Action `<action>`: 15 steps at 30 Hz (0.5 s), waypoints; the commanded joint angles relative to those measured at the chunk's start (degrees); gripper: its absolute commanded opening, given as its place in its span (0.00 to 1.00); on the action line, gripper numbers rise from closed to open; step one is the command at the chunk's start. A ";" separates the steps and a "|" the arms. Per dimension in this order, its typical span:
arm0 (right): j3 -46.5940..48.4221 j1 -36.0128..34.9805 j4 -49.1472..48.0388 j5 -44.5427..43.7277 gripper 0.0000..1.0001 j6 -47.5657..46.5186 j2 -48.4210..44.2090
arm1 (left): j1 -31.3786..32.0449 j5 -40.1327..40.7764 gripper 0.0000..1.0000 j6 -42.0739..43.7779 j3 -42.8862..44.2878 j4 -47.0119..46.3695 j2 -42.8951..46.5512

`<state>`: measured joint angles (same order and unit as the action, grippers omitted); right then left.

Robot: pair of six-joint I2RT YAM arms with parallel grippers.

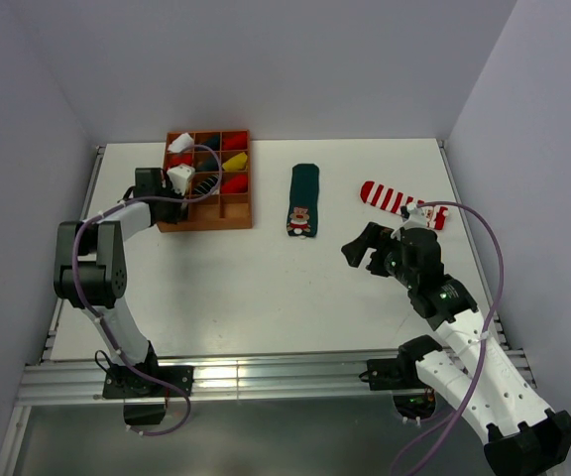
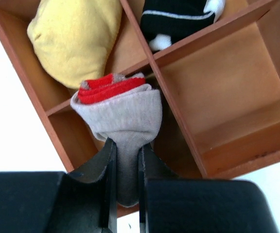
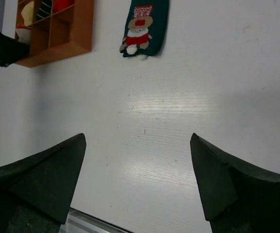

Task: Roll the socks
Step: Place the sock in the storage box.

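One beige sock (image 2: pixel 118 109), rolled, hangs pinched in the left pincer (image 2: pixel 125 150) over the ten-o'clock tray (image 1: pixel 211 224); green sock (image 1: pixel 303 200) and striped sock (image 1: pixel 397 201) lie unrolled, right pincer (image 3: pixel 138 138) gaping empty.

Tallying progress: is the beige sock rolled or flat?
Rolled: the beige sock is a bundle with red layers showing at its end, pinched by the left gripper above the box.
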<state>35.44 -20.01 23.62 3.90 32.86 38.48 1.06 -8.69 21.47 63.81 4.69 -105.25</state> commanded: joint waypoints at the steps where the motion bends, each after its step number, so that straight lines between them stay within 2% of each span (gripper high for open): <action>1: 0.51 -0.29 -1.20 -1.18 0.95 -1.22 -0.60 | -0.80 1.22 0.01 -1.08 -2.37 6.39 2.24; 10: -0.02 -0.47 -1.21 -1.09 0.94 -1.22 -1.65 | -0.71 -0.02 0.01 -0.47 -1.76 7.88 1.63; 12: -0.02 -0.38 -0.94 -1.70 0.94 -1.57 -1.92 | -0.80 0.25 0.12 -0.64 -0.80 8.49 0.32; 15: -0.20 -0.47 -0.94 -1.88 0.94 -1.66 -2.00 | -0.80 0.78 0.22 -1.08 0.52 9.37 -1.36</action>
<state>35.44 -20.03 23.59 3.40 32.29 37.19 0.71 -8.67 21.26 63.40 6.92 -104.01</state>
